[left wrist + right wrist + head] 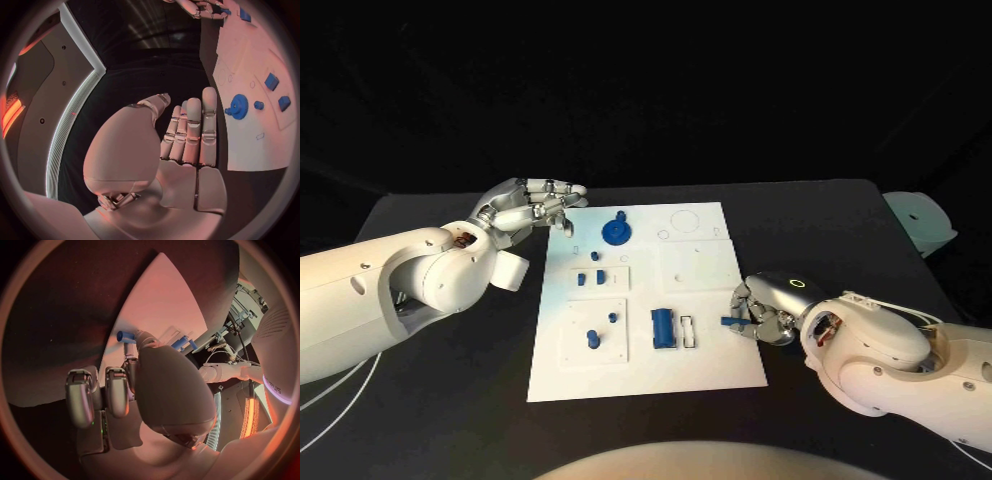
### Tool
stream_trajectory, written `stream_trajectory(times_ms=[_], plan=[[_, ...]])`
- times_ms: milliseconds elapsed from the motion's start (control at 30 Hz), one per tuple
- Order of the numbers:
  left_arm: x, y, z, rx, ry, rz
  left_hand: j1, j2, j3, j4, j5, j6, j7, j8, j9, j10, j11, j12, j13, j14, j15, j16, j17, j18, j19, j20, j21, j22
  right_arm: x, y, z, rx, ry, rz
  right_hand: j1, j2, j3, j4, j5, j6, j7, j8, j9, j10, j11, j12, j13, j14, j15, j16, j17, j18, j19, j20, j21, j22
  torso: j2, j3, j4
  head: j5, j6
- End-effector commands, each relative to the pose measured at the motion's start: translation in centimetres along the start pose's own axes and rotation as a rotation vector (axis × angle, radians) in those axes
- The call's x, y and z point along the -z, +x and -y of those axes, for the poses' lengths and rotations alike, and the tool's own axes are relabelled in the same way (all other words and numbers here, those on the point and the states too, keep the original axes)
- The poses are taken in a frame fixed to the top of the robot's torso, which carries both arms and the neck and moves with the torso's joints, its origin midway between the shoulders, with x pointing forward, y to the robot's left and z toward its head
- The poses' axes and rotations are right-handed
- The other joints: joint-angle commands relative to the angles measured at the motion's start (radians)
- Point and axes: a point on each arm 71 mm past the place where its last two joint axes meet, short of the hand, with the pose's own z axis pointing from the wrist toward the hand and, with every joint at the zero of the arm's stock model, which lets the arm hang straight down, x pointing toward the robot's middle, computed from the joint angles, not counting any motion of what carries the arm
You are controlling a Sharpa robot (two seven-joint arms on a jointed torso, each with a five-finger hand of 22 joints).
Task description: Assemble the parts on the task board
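From my remote seat I'm looking at the white rectangular task board (704, 370) lying flat in the middle of the black worktop (848, 230). My right robot hand (764, 312) sits at the board's right edge, pinching a small blue peg-like part (731, 321) in its fingertips, just over the edge. My left robot hand (528, 208) hovers off the board's far left corner, fingers straight and held side by side, holding nothing. A blue gear-shaped part (615, 232) sits on the board near that hand, and a blue rectangular block (662, 328) lies near the right one.
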Motion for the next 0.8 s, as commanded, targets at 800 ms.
stream_trajectory(times_ms=[800], plan=[[-0.1, 0.5, 0.1, 0.01, 0.005, -0.029, -0.003, -0.001, 0.003, -0.002, -0.003, -0.006, 0.002, 0.007, 0.001, -0.007, 0.002, 0.006, 0.002, -0.006, 0.001, -0.005, -0.001, 0.015, 0.004, 0.003, -0.007, -0.001, -0.4, 0.7, -3.1, -0.291, 0.033, -0.052, -0.163, -0.037, 0.21, -0.08, 0.045, -0.009, -0.011, 0.046, 0.059, 0.015, -0.002, 0.018, -0.002, 0.091, -0.011, 0.009, 0.201, -0.007, 0.106, -0.01, 0.005, 0.263, 0.003, -0.0003, 0.0015, -0.002, -0.002]])
